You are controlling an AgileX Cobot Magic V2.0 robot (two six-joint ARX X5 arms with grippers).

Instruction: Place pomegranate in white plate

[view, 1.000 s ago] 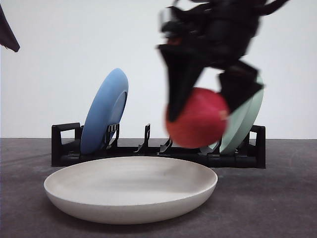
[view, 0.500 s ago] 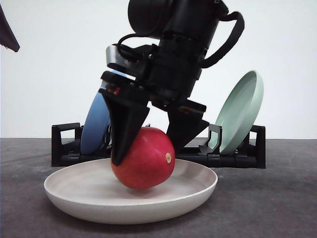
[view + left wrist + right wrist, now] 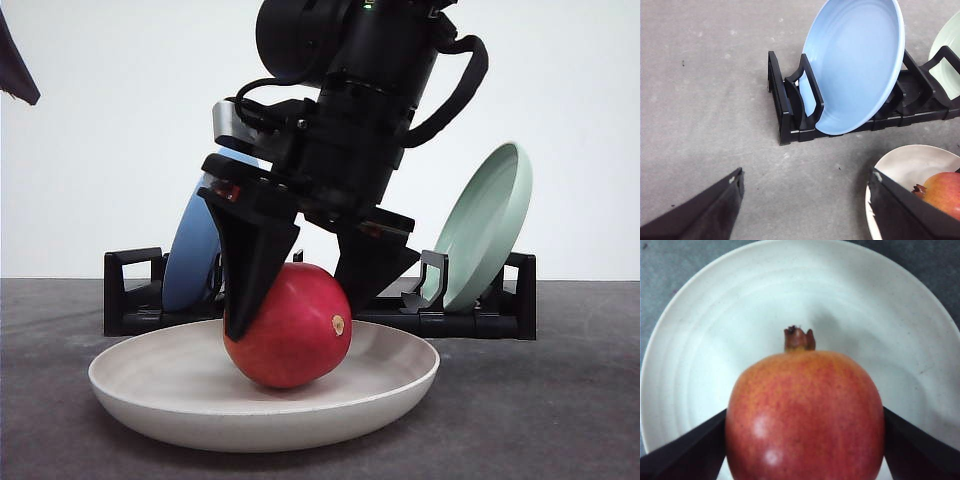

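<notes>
The red pomegranate (image 3: 290, 325) sits low in the white plate (image 3: 150, 390), its underside at the plate's floor and its tan nub facing front right. My right gripper (image 3: 290, 315) reaches down from above and is shut on it, one black finger on each side. From the right wrist, the pomegranate (image 3: 805, 415) sits between the fingers (image 3: 685, 455) over the white plate (image 3: 715, 340). My left gripper (image 3: 806, 180) is open over bare table left of the white plate (image 3: 905, 165), where the pomegranate (image 3: 945, 192) peeks in.
A black dish rack (image 3: 130, 300) stands behind the white plate, holding an upright blue plate (image 3: 205, 240) at its left and a pale green plate (image 3: 490, 225) at its right. Grey tabletop lies around the plate. A dark bit of arm (image 3: 15, 70) shows top left.
My right gripper carried the pomegranate left and down from in front of the rack into the white plate. Over the last half second it sank only slightly.
</notes>
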